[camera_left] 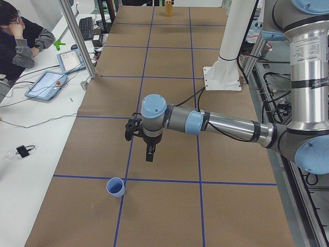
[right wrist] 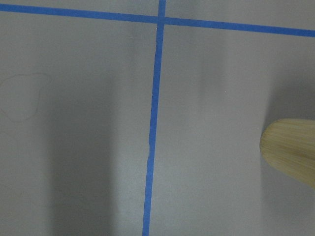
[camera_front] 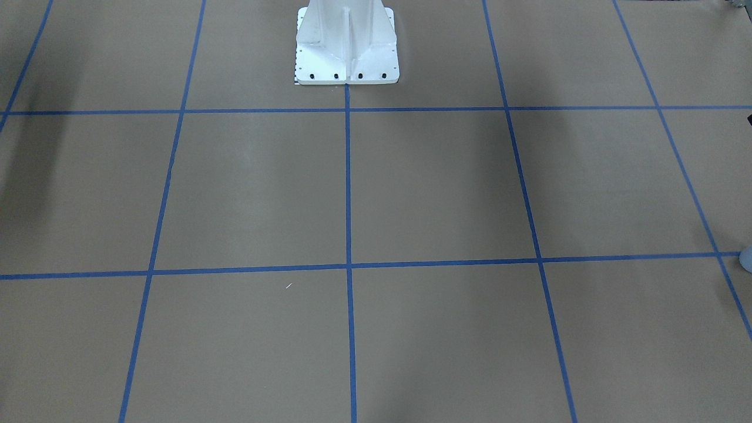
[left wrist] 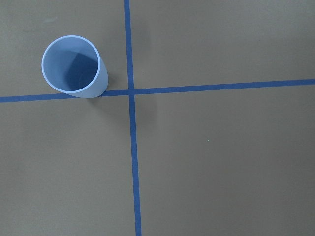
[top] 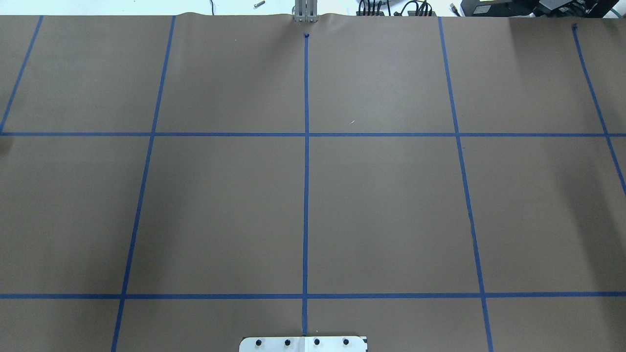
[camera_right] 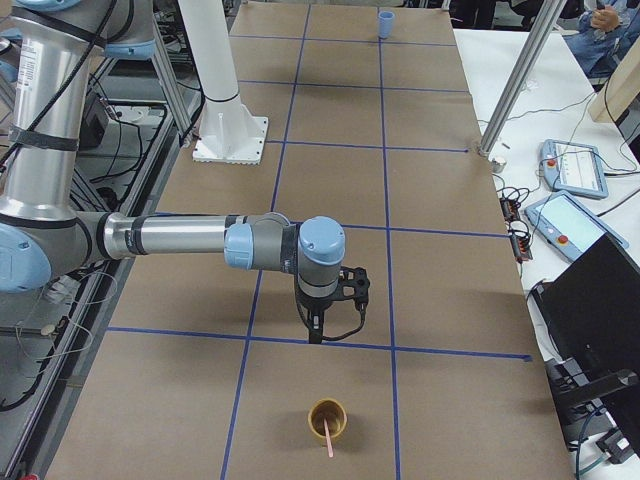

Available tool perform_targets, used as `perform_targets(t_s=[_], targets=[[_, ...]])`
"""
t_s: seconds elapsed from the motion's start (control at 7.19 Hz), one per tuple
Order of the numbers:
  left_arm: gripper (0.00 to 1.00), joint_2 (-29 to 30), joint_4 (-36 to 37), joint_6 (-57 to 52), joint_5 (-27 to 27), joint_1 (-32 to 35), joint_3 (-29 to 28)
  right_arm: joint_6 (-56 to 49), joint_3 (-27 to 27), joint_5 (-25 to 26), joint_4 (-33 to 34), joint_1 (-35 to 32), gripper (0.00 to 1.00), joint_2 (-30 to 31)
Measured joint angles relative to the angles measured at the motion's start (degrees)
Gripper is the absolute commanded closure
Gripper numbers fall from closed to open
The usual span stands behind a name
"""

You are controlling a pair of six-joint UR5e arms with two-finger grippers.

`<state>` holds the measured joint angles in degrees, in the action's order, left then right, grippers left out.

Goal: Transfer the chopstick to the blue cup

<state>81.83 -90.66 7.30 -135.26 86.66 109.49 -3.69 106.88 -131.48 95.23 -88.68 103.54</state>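
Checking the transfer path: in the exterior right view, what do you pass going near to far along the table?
tan cup with the chopstick in it → right gripper above the table → white robot base → blue cup at the far end

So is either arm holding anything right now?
Nothing, it seems: the chopstick leans in the tan cup, the blue cup stands alone.

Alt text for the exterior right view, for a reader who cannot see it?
A thin pink chopstick stands tilted in a small tan cup on the brown paper-covered table, near the camera. The grey right arm's gripper hangs over the table beyond it; a small pale-blue plastic cup stands at the far end.
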Motion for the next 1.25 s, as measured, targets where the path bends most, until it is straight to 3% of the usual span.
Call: perform_targets(t_s=[0.84, 1.25], targets=[[0.01, 0.9, -0.2, 0.0, 0.4, 0.3, 0.3, -0.2, 0.4, 0.6, 0.0, -0.2, 0.0, -0.6], [0.01, 5.9, -1.6, 0.2, 0.4, 0.5, 0.0, 0.4, 0.3, 0.6, -0.1, -0.3, 0.0, -6.8]])
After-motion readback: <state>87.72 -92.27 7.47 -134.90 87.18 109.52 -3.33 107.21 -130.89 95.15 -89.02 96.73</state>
